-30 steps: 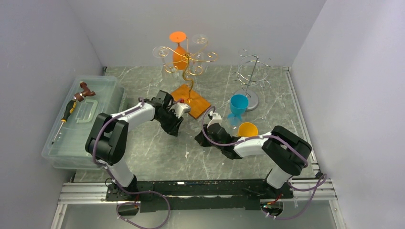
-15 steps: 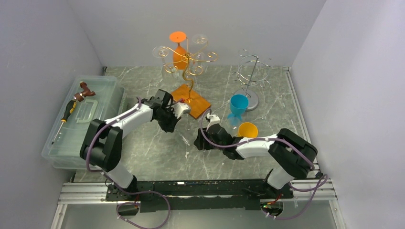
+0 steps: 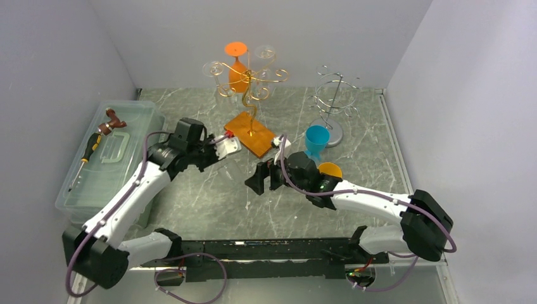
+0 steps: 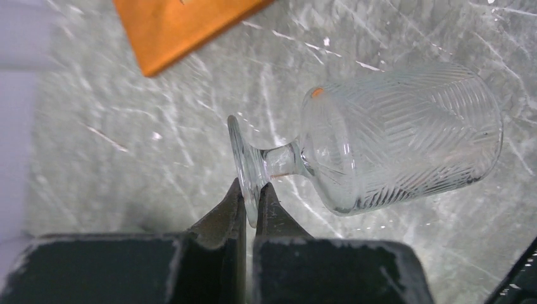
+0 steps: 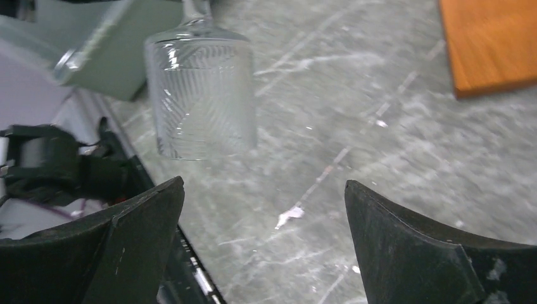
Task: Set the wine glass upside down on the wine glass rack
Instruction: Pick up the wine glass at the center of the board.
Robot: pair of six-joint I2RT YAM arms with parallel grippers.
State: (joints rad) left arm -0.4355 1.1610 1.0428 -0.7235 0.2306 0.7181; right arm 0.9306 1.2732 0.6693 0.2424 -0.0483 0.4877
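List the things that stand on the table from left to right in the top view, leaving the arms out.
Clear plastic box → gold rack on its orange base → silver rack.

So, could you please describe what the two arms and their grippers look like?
The left arm and right arm have white link shells between bulky black joint housings. A purple cable runs loosely along each one. The left gripper and right gripper end in matte black, wedge-shaped fingers that taper towards the tips.
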